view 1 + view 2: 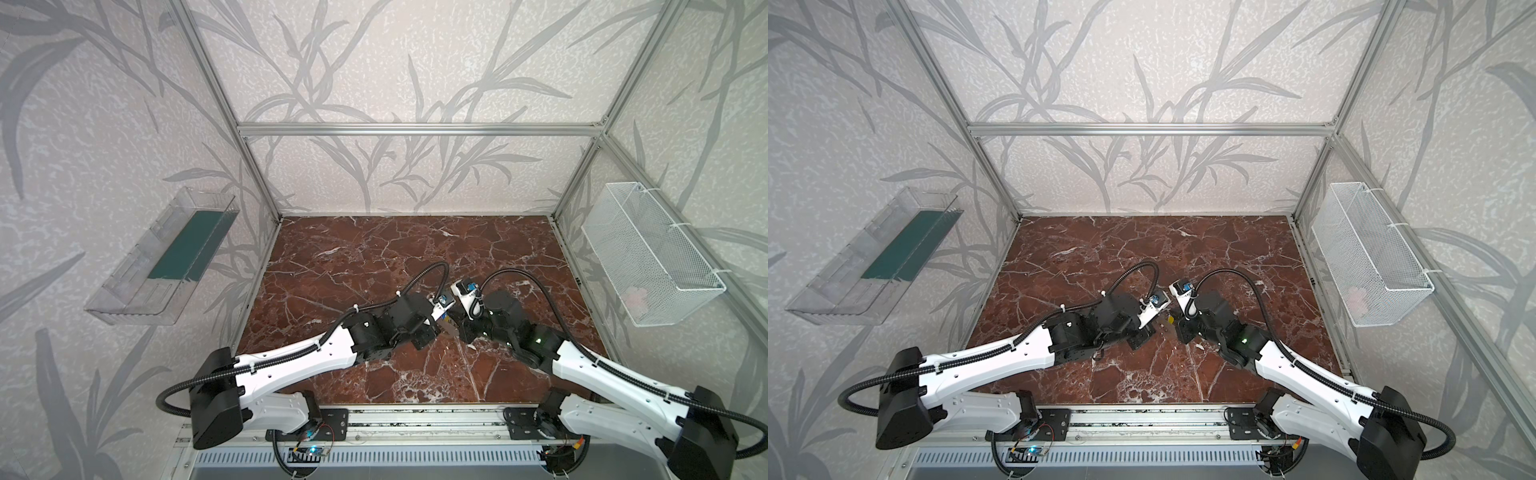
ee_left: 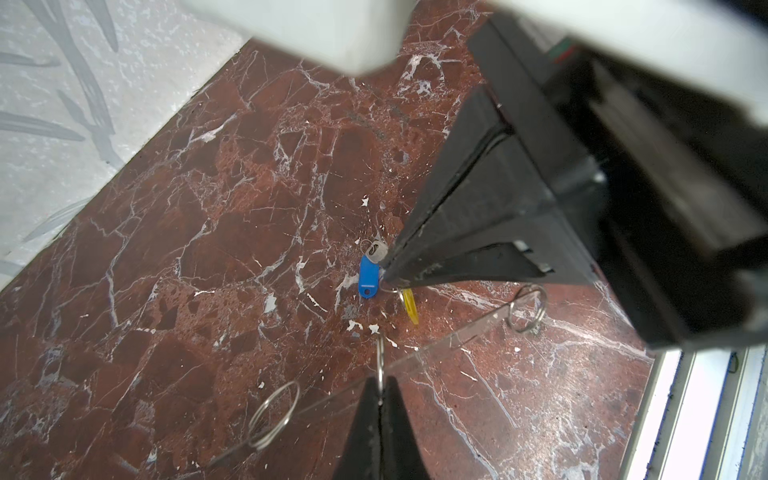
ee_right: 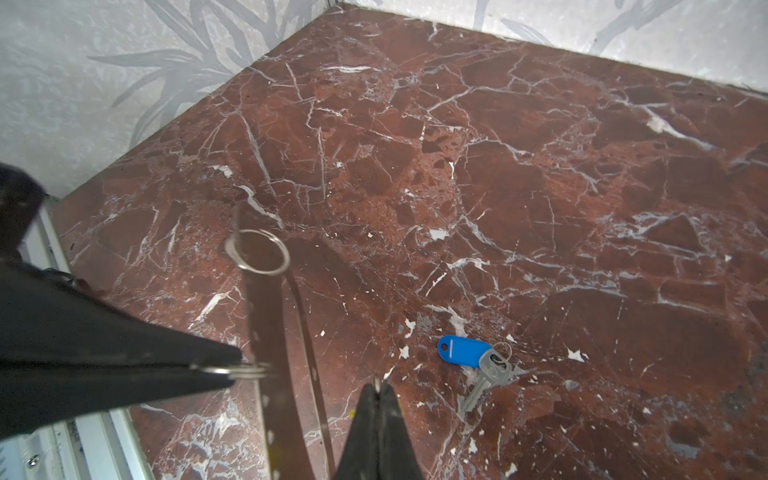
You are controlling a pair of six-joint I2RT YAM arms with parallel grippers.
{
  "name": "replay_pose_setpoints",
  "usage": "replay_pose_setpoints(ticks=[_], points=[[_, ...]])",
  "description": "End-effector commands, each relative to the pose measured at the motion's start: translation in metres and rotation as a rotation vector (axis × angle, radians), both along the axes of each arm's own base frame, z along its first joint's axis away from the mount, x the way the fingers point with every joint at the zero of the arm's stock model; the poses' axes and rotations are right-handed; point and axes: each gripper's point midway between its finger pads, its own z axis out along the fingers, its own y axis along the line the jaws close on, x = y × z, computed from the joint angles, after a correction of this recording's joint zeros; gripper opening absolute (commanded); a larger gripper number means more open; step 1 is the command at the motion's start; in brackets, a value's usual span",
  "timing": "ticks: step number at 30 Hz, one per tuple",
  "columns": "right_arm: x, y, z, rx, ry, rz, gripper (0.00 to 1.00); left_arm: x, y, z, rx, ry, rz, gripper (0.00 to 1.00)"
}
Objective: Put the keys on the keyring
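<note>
"Blue key on yet?"

"No. It lies flat on the table, loose, just beside the right tool, with nothing gripping it."

"And the yellow key?"

"Right under that same tool. The tool is clenched, and I reckon it pinches the thin wire loop of the yellow key. The tag itself is half hidden."

"Where's the keyring?"

"It's a clear strip with three wire rings, and it looks lifted off the table. The left tool is clamped on the middle ring and carries the whole strip. The two tools are near each other, tips apart."

"So how far along?"

"Early, I'd say. Both pieces look gripped, but neither key is threaded on any ring. Yellow has to go on first. Then blue needs picking up and threading too."
</note>
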Motion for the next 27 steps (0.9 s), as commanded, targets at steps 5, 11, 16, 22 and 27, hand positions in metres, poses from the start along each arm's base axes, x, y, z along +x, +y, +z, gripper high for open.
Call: replay_pose_setpoints(ticks=[5, 11, 16, 22, 27], points=[[0.008, -0.006, -0.034, 0.001, 0.078, -0.07, 0.0, 0.003, 0.003, 0.01, -0.012, -0.012, 0.027, 0.0], [0.004, 0.0, -0.025, 0.043, 0.053, -0.027, 0.0, 0.003, 0.003, 0.006, 0.0, 0.006, 0.034, 0.0], [0.002, 0.004, -0.006, 0.074, 0.007, 0.009, 0.0, -0.001, -0.001, 0.007, 0.001, 0.061, 0.03, 0.0], [0.0, 0.009, 0.018, 0.115, -0.041, 0.045, 0.0, -0.005, -0.01, 0.008, -0.012, 0.117, 0.006, 0.0], [0.003, 0.011, 0.026, 0.126, -0.065, 0.046, 0.0, -0.008, -0.021, 0.011, -0.051, 0.148, -0.014, 0.0]])
